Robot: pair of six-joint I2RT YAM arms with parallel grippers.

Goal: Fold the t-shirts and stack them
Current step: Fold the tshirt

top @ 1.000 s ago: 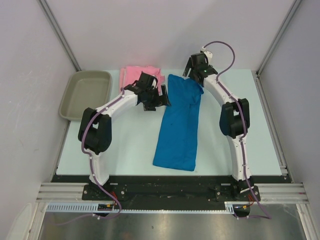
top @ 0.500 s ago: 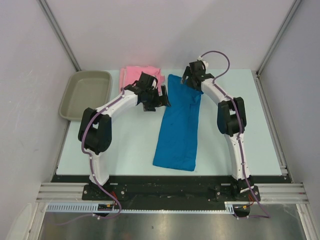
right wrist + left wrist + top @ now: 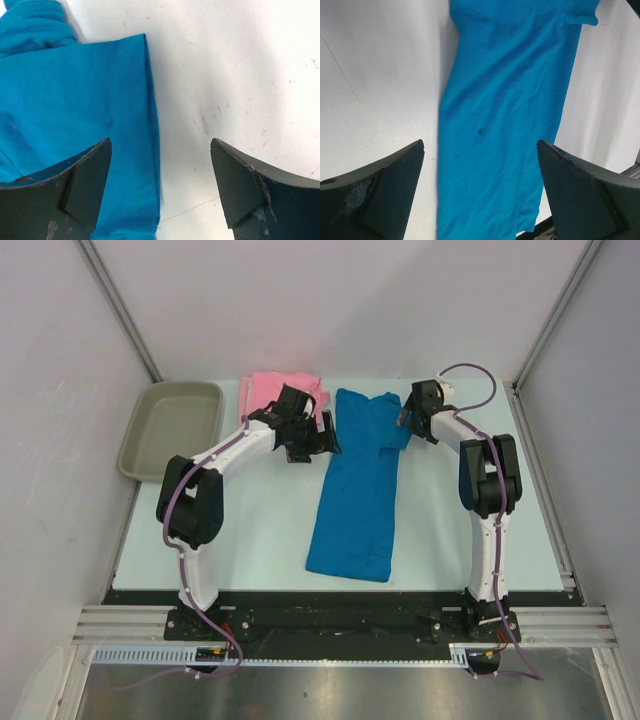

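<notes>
The bright blue t-shirt (image 3: 355, 495) lies on the table as a long narrow strip, folded lengthwise, with a short sleeve sticking out at its far right. The light pink t-shirt (image 3: 283, 390) lies folded at the back, partly behind my left arm. My left gripper (image 3: 325, 437) hovers open beside the blue shirt's far left edge. In the left wrist view the blue cloth (image 3: 505, 125) runs below the open gripper (image 3: 480, 145). My right gripper (image 3: 408, 423) is open over the sleeve. In the right wrist view it (image 3: 161, 141) straddles the blue sleeve's (image 3: 75, 100) straight edge, holding nothing.
A grey-beige plastic tray (image 3: 160, 445) sits on the table's far left corner. White walls with metal rails close in the back and sides. Bare white table (image 3: 250, 530) shows left and right of the blue shirt.
My right gripper has swung from the blue shirt's far collar end out to its right side, by the sleeve. The left arm has not moved.
</notes>
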